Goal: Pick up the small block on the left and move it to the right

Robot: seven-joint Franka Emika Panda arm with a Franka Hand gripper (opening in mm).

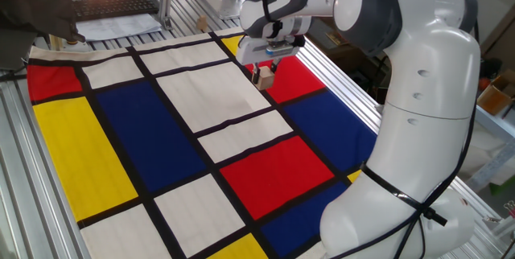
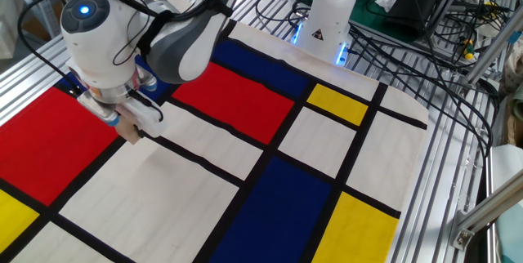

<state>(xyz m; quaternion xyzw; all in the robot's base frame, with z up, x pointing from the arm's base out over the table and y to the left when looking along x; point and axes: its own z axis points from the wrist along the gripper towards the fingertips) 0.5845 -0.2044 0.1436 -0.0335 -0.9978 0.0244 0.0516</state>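
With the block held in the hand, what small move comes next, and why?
Probably carry on sideways toward the right before lowering. The hand is shut on the block, which seems to hang just clear of the cloth over the black line between a white and a red panel. In the other fixed view the block sits at the same line, so it is likely not at its drop spot yet.

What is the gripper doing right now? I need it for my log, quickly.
Gripper: closed on the small wooden block, held just above the patterned cloth.
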